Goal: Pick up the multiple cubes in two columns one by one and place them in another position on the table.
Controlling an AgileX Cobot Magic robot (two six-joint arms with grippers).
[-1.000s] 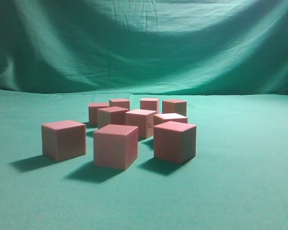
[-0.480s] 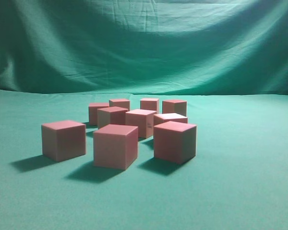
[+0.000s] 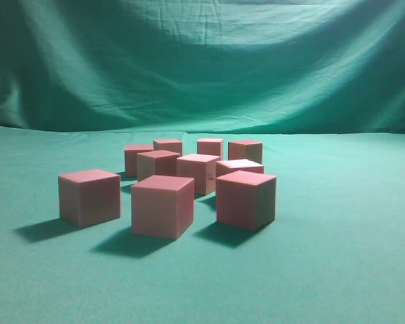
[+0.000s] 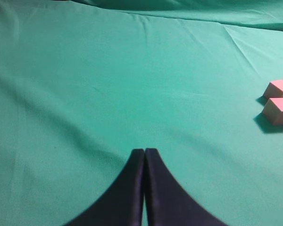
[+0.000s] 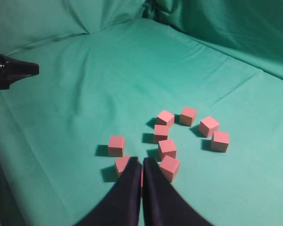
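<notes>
Exterior view: ten cubes sit bunched on the green tabletop; neither of my arms shows here.
Left wrist view: my left fingers are pressed together, holding nothing, above bare cloth; only two cubes show, well off to the right edge.
Right wrist view: my right fingers are also pressed together and empty, high over the cluster; one cube peeks out just beside their tips, another on the other side.
Far left in that view: my other arm's dark tip.
Change since earlier: none; cubes lie as before.
</notes>
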